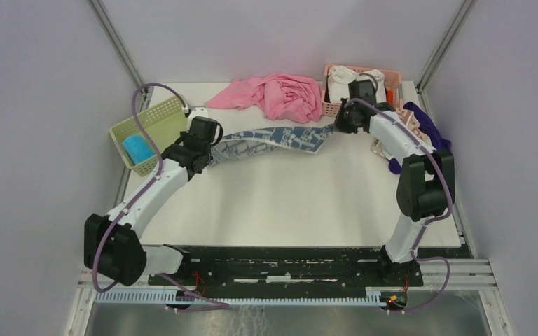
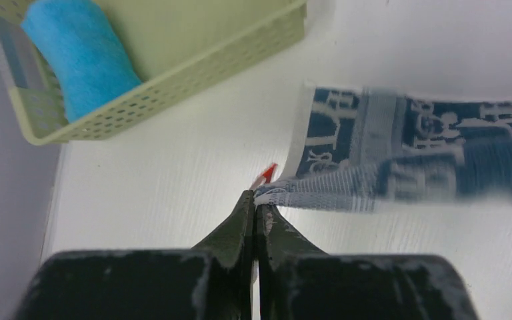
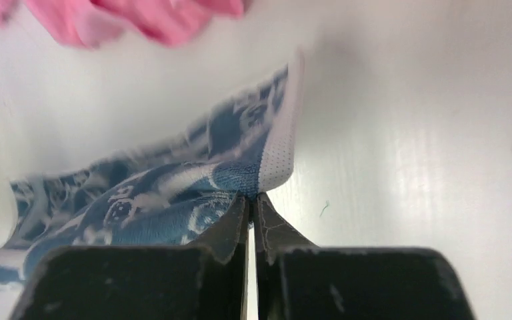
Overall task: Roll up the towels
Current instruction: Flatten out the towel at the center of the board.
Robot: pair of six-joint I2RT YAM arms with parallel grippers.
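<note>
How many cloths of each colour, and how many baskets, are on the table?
Plain blue towel, rolled: 1
Printed blue-and-white towel: 1
Pink cloth: 1
White cloth: 1
Purple cloth: 1
Baskets, green basket and pink basket: 2
Total: 7
A pale piece beside the purple cloth is too hidden to count.

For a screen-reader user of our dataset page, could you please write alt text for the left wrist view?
The left gripper is shut on a corner of the white towel with dark blue print, which stretches away to the right over the white table. At upper left, a pale green basket holds a rolled bright blue towel.
</note>
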